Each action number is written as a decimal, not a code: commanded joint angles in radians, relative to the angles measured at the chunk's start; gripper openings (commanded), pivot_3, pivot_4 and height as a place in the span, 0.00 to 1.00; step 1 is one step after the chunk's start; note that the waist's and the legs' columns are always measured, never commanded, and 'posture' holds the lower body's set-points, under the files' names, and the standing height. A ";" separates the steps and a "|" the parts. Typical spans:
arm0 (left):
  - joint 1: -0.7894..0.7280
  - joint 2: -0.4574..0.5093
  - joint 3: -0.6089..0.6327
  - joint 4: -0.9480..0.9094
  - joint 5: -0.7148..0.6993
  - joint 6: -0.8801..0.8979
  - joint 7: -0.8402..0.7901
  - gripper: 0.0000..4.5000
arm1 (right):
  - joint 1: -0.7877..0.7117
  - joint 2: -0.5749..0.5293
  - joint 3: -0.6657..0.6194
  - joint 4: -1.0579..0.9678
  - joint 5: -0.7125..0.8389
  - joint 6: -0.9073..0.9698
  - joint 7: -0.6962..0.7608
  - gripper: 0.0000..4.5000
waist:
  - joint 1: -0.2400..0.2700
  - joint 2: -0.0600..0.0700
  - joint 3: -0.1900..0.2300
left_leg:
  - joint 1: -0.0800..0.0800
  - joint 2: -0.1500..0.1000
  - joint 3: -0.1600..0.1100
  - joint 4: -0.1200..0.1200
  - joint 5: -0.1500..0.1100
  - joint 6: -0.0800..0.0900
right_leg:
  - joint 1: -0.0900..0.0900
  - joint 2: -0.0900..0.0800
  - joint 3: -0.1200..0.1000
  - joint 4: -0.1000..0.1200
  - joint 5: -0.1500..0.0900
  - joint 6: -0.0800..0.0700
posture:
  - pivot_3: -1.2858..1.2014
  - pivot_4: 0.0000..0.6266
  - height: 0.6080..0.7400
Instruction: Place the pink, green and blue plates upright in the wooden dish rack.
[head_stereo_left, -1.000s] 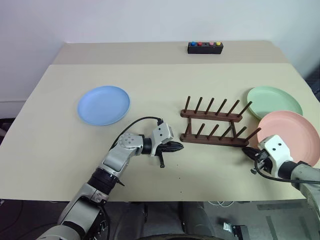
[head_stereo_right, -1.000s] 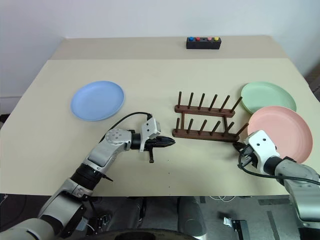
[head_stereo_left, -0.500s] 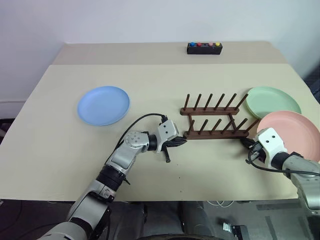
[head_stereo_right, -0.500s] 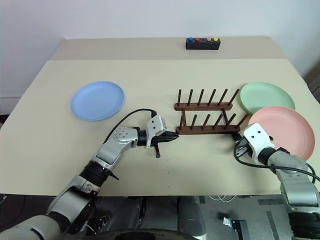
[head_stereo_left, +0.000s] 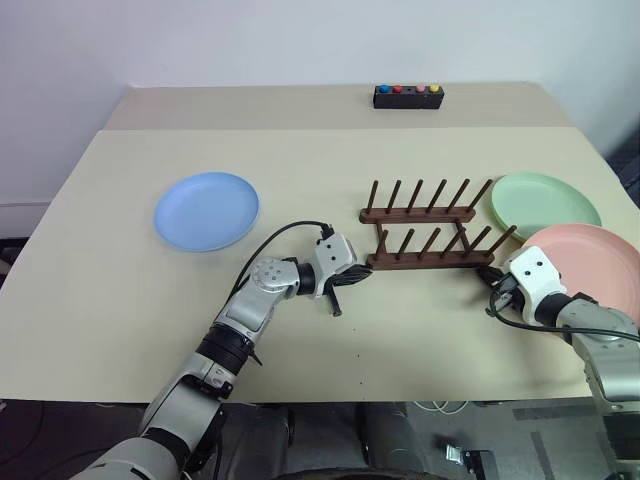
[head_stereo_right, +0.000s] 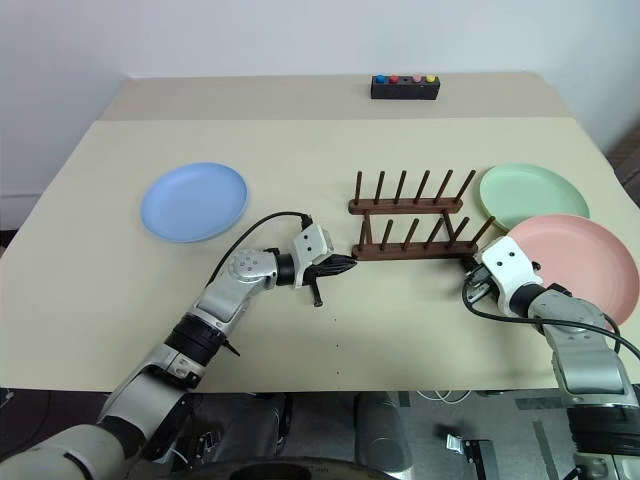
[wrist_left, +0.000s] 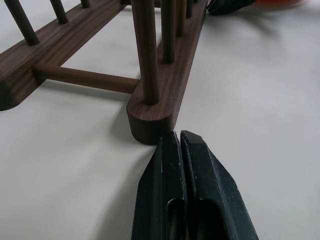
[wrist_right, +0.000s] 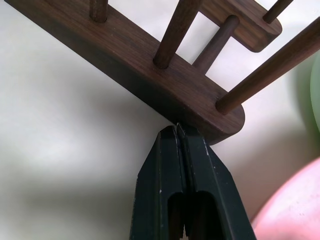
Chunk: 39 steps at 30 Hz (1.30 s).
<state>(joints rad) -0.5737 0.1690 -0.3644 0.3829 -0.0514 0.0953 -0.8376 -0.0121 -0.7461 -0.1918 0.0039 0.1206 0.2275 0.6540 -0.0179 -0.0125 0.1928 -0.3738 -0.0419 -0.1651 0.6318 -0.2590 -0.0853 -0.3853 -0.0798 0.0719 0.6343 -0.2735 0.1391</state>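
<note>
The wooden dish rack (head_stereo_left: 428, 228) stands empty in the middle-right of the table. My left gripper (head_stereo_left: 361, 274) is shut, and its tip touches the left end of the rack's near bar (wrist_left: 150, 117). My right gripper (head_stereo_left: 488, 271) is shut too, its tip (wrist_right: 177, 127) pressed against the right end of the same bar (wrist_right: 150, 65). The blue plate (head_stereo_left: 207, 210) lies flat at the left. To the right of the rack lies the green plate (head_stereo_left: 545, 200), and the pink plate (head_stereo_left: 590, 262) lies nearer, beside my right wrist.
A small black box with coloured buttons (head_stereo_left: 408, 95) sits at the table's far edge. The tabletop (head_stereo_left: 300, 160) is beige, with a seam across it behind the rack. The pink plate lies close to the table's right edge.
Both shut grippers moved forward against the rack's near bar. The rack slid away from me and swung from a slant to nearly square with the table edge.
</note>
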 joint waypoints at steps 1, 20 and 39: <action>-0.017 -0.004 0.025 0.014 0.013 -0.020 0.024 0.02 | 0.003 0.010 0.018 0.015 -0.013 0.000 -0.001 0.00 | 0.000 0.000 0.000 | 0.000 0.000 0.000 0.000 0.000 0.000 | 0.000 0.000 0.000 0.000 0.000 0.000 | 0.52 0.24 1.00; 0.124 0.132 0.067 -0.284 -0.140 0.103 -0.182 0.00 | 0.337 -0.097 -0.255 -0.537 0.223 0.212 0.166 0.71 | 0.004 0.001 0.000 | -0.002 0.000 0.000 -0.002 0.000 0.000 | -0.003 0.000 0.000 0.000 0.000 0.000 | 0.52 0.24 1.00; 0.132 0.187 0.056 -0.358 -0.177 0.125 -0.241 0.00 | 0.378 -0.046 -0.303 -0.608 0.068 0.481 -0.075 1.00 | 0.007 0.001 0.000 | -0.003 0.000 0.000 -0.002 0.000 0.000 | -0.003 0.000 0.000 -0.001 0.000 0.000 | 0.52 0.24 1.00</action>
<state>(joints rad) -0.4332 0.3604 -0.3027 0.0415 -0.2276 0.2312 -1.0796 0.3750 -0.8020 -0.4915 -0.5924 0.2056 0.7027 0.5979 -0.0110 -0.0115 0.1931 -0.3764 -0.0417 -0.1653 0.6303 -0.2591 -0.0851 -0.3879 -0.0801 0.0719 0.6337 -0.2739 0.1389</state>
